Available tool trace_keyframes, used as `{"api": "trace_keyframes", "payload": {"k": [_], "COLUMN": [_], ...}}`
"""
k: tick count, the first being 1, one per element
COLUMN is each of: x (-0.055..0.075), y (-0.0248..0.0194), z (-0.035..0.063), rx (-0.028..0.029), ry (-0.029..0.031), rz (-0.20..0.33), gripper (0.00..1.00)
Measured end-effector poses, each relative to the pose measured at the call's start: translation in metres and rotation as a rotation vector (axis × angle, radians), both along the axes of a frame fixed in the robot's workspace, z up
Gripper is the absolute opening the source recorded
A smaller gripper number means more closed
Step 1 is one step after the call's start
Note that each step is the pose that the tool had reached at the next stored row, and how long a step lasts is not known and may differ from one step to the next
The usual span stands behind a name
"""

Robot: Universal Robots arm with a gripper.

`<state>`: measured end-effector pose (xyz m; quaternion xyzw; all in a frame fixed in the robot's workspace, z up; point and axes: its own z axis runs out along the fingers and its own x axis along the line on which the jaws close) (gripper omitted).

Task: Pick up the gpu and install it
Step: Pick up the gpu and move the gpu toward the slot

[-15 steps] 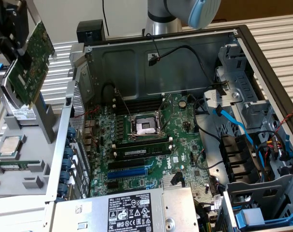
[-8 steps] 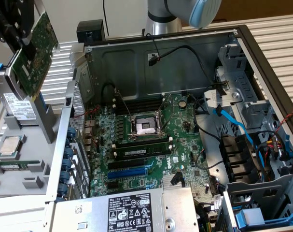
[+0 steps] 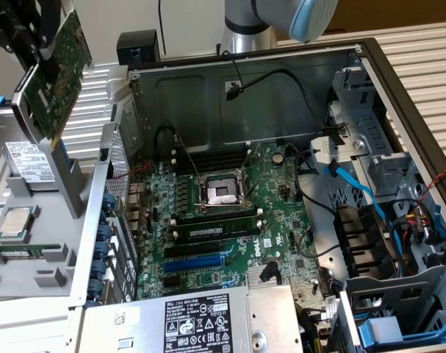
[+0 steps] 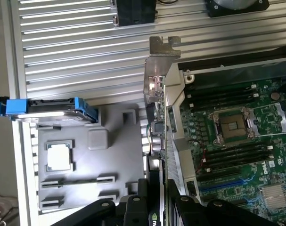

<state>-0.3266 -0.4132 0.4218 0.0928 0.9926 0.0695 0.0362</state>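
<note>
The tool [image 3: 40,51] is clenched on the gpu [image 3: 62,73], holding the green card aloft at the exterior view's upper left, tilted, outside the open computer case [image 3: 245,88] and off toward that view's left of it. Under the card sits a gray parts tray [image 3: 57,243] carrying a hard drive [image 3: 28,160] in a blue caddy and a loose processor chip [image 3: 13,223]; whether the card's lower edge touches anything there cannot be told. In the wrist view the gpu shows edge-on, its silver bracket [image 4: 161,63] at the end away from the tool, with black fingers [image 4: 190,208] pressed to either face of the board. That view puts the card's edge between the tray and the case wall. The case lies open on a slatted metal bench [image 4: 77,47]. The large green motherboard [image 3: 281,220] faces up inside it, with a bare CPU socket [image 3: 221,195] at its middle, a dark memory stick [image 3: 215,230] seated just below the socket, and a blue expansion slot [image 3: 195,262] nearer the power supply [image 3: 200,320] — the slot stands vacant. A blue data cable [image 3: 358,193] loops past the drive bays at the exterior view's right.
</note>
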Motion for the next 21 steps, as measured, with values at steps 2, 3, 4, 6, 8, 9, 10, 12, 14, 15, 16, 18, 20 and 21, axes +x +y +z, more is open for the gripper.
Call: {"api": "trace_keyframes", "payload": {"k": [2,3,4,6,8,9,10,12,14,15,16,18,20,21], "x": [0.005,0.008,0.010,0.016,0.022,0.025,0.028,0.034,0.040,0.043,0.045,0.051,0.057,0.061], "y": [0.0000,0.0000,0.0000,0.0000,0.0000,0.0000,0.0000,0.0000,0.0000,0.0000,0.0000,0.0000,0.0000,0.0000], "z": [0.0026,0.0039,0.0047,0.0056,0.0061,0.0062,0.0063,0.0067,0.0068,0.0069,0.0070,0.0072,0.0079,0.0087], "rx": [0.0000,0.0000,-0.0001,-0.0001,-0.0001,-0.0001,0.0000,-0.0001,0.0000,0.0000,0.0000,-0.0001,0.0000,0.0000], "ry": [0.0112,0.0170,0.0226,0.0336,0.0439,0.0490,0.0542,0.0653,0.0766,0.0827,0.0881,0.1002,0.1083,0.1116], "rz": [0.000,0.000,0.000,0.000,0.000,0.000,0.000,0.000,0.000,0.000,0.000,0.000,0.000,0.000], "gripper": [0.27,0.27,0.27,0.27,0.27,0.27,0.27,0.27,0.27,0.27,0.27,0.27,0.27,0.27]}}
